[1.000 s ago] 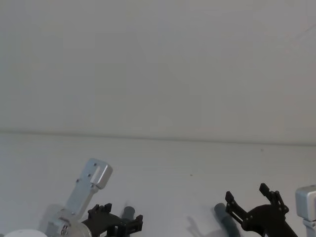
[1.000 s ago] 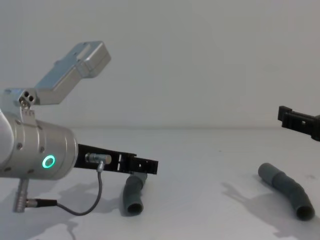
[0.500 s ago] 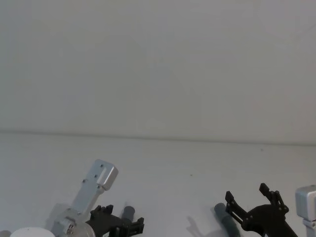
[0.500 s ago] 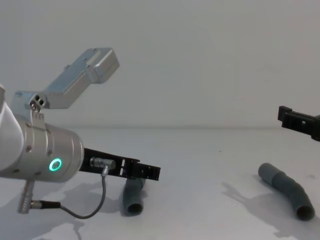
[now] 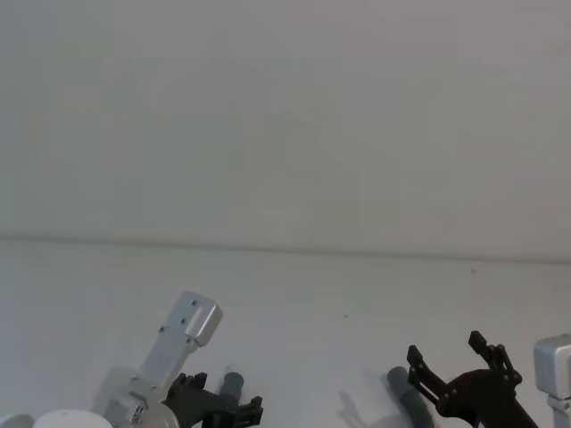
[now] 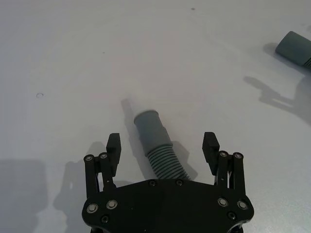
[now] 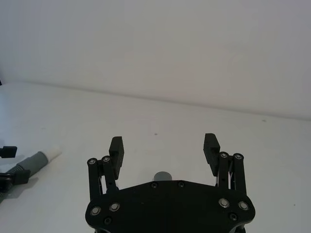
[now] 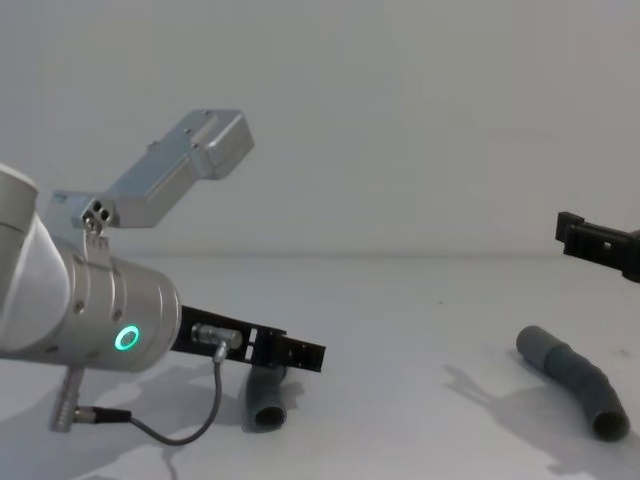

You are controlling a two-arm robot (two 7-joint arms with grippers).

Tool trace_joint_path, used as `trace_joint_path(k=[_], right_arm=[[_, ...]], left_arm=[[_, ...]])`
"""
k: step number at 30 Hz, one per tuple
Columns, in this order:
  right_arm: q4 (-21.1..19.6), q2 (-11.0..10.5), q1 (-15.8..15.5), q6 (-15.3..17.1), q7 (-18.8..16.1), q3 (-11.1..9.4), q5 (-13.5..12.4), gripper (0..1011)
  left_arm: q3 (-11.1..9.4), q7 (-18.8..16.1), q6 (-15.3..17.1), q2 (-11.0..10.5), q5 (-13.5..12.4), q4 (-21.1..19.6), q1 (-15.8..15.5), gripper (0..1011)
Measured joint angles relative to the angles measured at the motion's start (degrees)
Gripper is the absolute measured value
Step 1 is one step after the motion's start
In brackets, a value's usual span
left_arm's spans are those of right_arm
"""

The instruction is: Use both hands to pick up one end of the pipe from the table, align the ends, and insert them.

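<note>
Two dark grey corrugated pieces of the pipe lie on the white table [image 8: 410, 310]. The left piece [image 8: 266, 398] [image 6: 156, 144] points its grey cuff and narrower white tip [image 7: 52, 153] away from me. My left gripper [image 6: 162, 141] [image 8: 300, 353] [image 5: 221, 398] is open and hangs low over this piece, one finger on each side, not touching it. The right piece [image 8: 574, 377] [image 5: 407, 398] lies bent, its hollow cuff towards me. My right gripper [image 7: 163, 142] [image 5: 446, 349] [image 8: 577, 233] is open above it, and the piece's far cuff [image 7: 163, 175] shows between the fingers.
A plain pale wall [image 5: 285, 116] rises behind the table's far edge [image 5: 285, 250]. A cable [image 8: 170, 428] loops under the left wrist, close to the table. Bare table surface lies between the two pipe pieces.
My left arm has moved to the right and lower, bringing its open fingers down around the left pipe piece. The right arm and both pipe pieces have stayed still.
</note>
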State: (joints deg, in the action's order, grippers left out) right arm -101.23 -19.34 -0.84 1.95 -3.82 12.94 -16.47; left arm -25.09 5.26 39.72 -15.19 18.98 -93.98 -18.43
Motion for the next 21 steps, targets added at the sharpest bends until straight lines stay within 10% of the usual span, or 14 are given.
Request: trace_joint_path(k=[21], right_arm=[[0.0,0.0,0.0,0.0,0.0,0.0,0.0,1000]], left_arm=[[0.8,-1.4,-1.1,2.4,-0.9,1.4,1.0,1001]])
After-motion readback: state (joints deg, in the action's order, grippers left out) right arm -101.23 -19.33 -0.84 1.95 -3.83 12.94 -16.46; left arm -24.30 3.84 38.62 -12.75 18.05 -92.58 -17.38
